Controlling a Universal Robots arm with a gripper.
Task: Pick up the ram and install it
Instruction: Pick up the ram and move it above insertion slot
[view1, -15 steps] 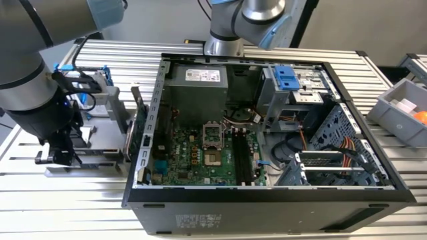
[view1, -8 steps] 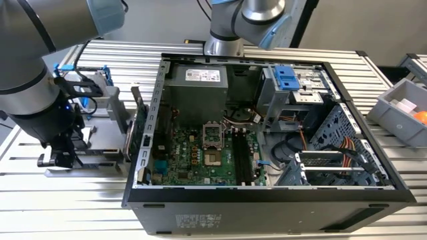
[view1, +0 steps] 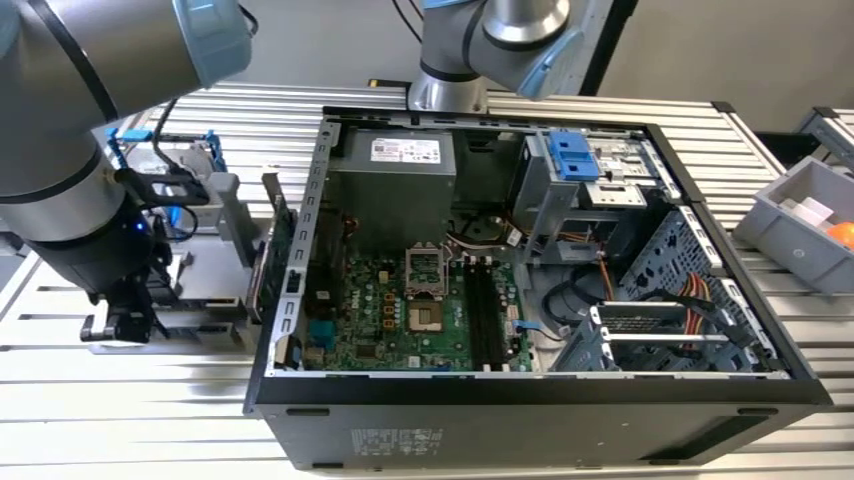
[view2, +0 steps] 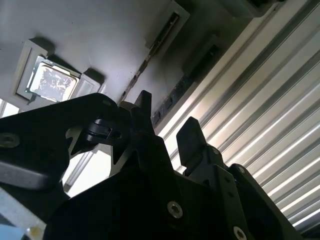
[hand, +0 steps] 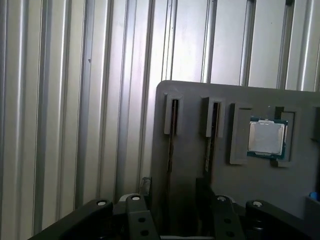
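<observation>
Straddling ram (hand: 171, 145) — claw (hand: 174, 195) spread.

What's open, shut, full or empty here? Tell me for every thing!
Black metal computer case: open, side panel off.
Black two-fingered gripper: open, holding nothing.
Thin dark ram stick: standing in its slot in the grey holder block.
Square silver processor chip: seated in the holder's recess.
Grey plastic bin: holding an orange item.
</observation>
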